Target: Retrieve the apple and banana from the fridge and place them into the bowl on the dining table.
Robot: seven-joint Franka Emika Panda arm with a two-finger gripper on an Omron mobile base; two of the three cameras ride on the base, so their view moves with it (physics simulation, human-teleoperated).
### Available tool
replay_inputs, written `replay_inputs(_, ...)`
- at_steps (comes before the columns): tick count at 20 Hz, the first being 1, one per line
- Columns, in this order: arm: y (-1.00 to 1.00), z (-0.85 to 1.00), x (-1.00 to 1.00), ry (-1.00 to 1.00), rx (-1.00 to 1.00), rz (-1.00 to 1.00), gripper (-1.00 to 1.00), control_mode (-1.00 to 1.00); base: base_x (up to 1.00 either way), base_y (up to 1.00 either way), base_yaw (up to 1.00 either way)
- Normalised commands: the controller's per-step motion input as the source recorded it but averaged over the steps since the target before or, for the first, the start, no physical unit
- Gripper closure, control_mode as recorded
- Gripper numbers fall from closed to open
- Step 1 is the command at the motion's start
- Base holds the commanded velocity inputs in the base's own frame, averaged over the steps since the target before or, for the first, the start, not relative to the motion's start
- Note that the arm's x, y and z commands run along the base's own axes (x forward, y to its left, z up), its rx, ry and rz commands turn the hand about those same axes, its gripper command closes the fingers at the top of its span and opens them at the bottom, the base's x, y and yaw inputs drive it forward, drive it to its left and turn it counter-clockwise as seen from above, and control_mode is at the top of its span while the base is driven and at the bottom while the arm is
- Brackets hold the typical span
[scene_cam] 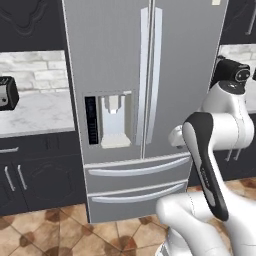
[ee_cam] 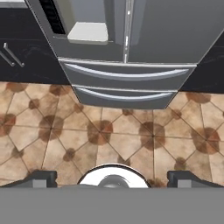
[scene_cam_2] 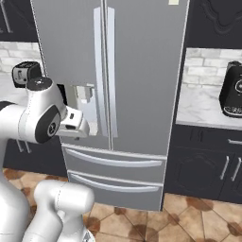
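Note:
The grey steel fridge (scene_cam: 110, 55) (scene_cam_2: 146, 71) stands straight ahead with both doors and both bottom drawers (ee_cam: 124, 78) shut. Its long vertical handles (scene_cam: 150, 75) meet at the middle, and the water dispenser (scene_cam: 114, 120) is in the left door. The apple and the banana are hidden. The bowl and the dining table are out of view. My gripper (ee_cam: 114, 178) hangs in front of the fridge, pointing down at the floor, open with nothing between its fingertips (ee_cam: 41, 178).
Dark cabinets (scene_cam: 30, 175) (scene_cam_2: 203, 165) and marble counters flank the fridge. A toaster (scene_cam: 7, 93) sits on the left counter and a dark coffee machine (scene_cam_2: 232, 90) on the right one. Brown tiled floor (ee_cam: 109, 131) lies between me and the fridge.

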Motion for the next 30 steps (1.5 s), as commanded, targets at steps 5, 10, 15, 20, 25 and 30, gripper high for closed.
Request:
replay_inputs(5,-0.01,0.0,0.04,0.0,0.0,0.0,-1.0,-1.0,-0.03,0.0,0.0)
replay_inputs(10,-0.22,0.0,0.65,-0.07,0.01,0.0,-1.0,-1.0,0.0,0.0,0.0)
replay_inputs(15,-0.12,0.05,0.92,-0.18,0.0,-0.08,-1.0,-1.0,0.0,0.0,0.0)
replay_inputs(20,0.0,0.24,0.85,-0.25,0.0,-0.05,-1.0,-1.0,0.0,0.0,0.0)
replay_inputs(25,0.0,0.34,0.52,-0.21,0.0,-0.01,-1.0,-1.0,0.0,0.0,0.0)
replay_inputs(30,0.0,0.41,0.46,-0.18,0.0,-0.02,-1.0,-1.0,0.0,0.0,0.0)
